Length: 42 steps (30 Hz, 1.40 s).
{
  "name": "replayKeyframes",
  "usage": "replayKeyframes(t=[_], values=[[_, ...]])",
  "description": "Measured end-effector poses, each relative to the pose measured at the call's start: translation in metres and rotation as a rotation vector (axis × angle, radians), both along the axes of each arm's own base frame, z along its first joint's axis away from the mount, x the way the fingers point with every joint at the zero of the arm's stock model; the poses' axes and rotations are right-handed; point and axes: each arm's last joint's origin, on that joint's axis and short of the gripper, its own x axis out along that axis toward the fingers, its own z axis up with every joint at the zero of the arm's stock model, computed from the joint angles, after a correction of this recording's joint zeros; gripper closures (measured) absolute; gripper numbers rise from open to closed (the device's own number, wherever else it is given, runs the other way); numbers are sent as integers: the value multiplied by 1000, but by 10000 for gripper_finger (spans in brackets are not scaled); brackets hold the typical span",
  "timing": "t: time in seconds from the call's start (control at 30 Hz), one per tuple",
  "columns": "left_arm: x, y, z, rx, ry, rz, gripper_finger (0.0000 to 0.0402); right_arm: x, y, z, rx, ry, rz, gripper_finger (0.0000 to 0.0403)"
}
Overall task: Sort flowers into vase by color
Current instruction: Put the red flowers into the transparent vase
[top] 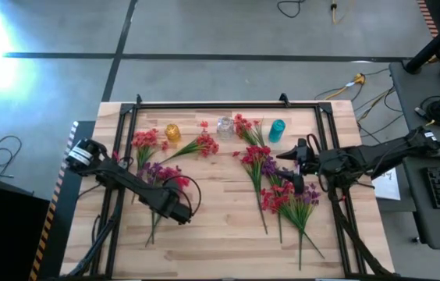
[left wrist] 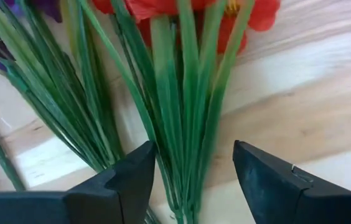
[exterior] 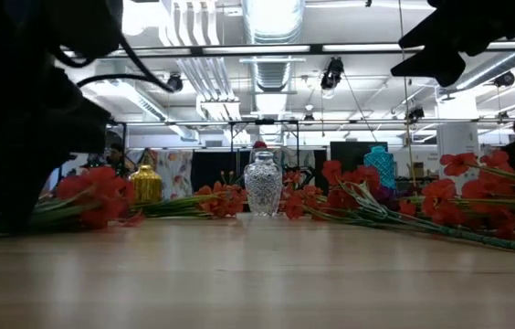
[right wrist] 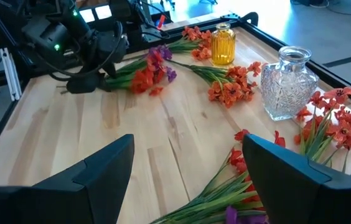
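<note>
On the wooden table point(top: 228, 226), red flower stems point(left wrist: 185, 124) lie between the left end effector's point(left wrist: 194, 177) parted, unclosed fingers.

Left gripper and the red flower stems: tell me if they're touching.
Cannot tell. Left wrist view shows the left gripper open, straddling the red flower stems; stems near one finger, contact unclear.

No text, label, brand or number can be read in any of the views. Beside the right edge of the table point(top: 228, 234) lies a sheet of paper point(top: 386, 181), perhaps printed, but too small to read.
</note>
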Motion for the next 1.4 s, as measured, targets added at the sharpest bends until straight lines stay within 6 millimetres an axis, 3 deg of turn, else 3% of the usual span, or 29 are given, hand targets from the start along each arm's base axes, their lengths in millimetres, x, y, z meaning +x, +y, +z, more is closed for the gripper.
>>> replayKeyframes(t=[0.3,0.7,1.1,1.27,1.4], values=[[4,0,-14,35,40,7,246,6,1,-6,-10,41,1,113],[3,2,-6,44,22,29,390,9,2,-3,-28,9,13,113],[1,4,43,4,-138,-40,401,9,2,-3,-38,11,19,113],[6,5,77,69,-288,-150,401,9,2,-3,-45,12,21,113],[16,8,112,228,-469,-309,401,9,2,-3,-61,15,27,113]])
